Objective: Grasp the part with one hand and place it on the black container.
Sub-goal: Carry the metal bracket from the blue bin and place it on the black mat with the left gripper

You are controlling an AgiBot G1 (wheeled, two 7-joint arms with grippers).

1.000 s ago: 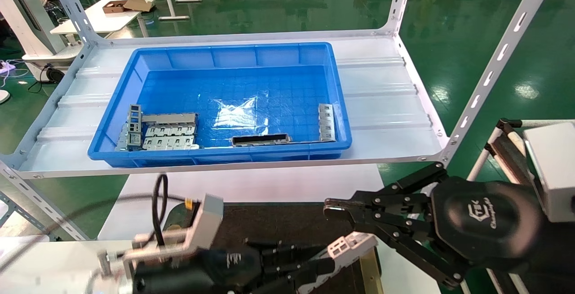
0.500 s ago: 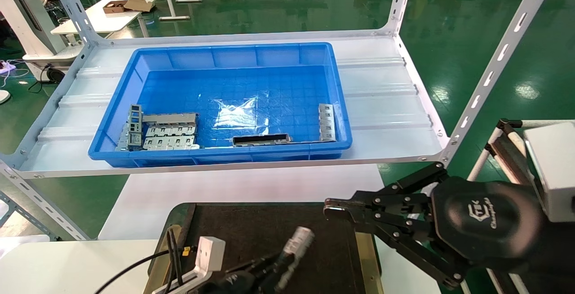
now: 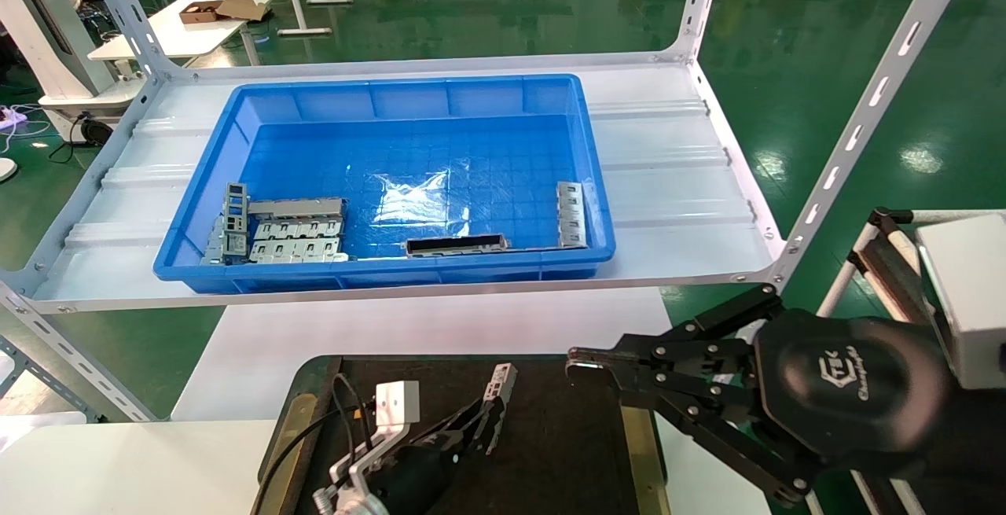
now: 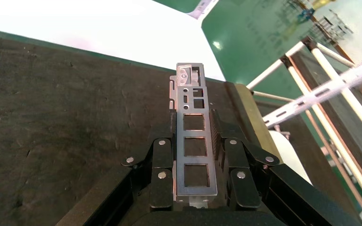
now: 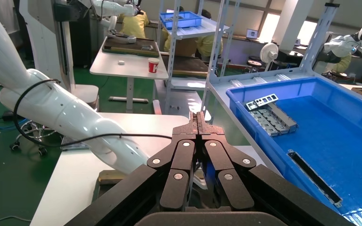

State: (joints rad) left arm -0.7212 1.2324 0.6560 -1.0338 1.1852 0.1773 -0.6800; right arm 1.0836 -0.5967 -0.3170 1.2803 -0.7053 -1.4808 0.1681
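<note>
My left gripper (image 3: 479,421) is shut on the part (image 3: 498,391), a slim silver-grey channel bar with square windows. It holds the part low over the matte inside of the black container (image 3: 550,452), near its middle. In the left wrist view the part (image 4: 193,141) sticks out forward between the fingers (image 4: 162,160), over the container's dark floor (image 4: 66,122). I cannot tell whether the part touches the floor. My right gripper (image 3: 578,362) is shut and empty, hovering over the container's far right corner; it also shows in the right wrist view (image 5: 197,117).
A big blue bin (image 3: 393,177) stands on the white shelf (image 3: 676,185) behind, holding flat silver plates (image 3: 295,236), a dark-hollowed long bar (image 3: 456,245) and a further bar (image 3: 571,214). The shelf's slotted posts (image 3: 864,106) stand at the right. A white tabletop (image 3: 432,326) lies under the container.
My left gripper has carried the part from the container's near right side toward its middle and farther from me, and lowered it close to the floor. The right arm has not moved.
</note>
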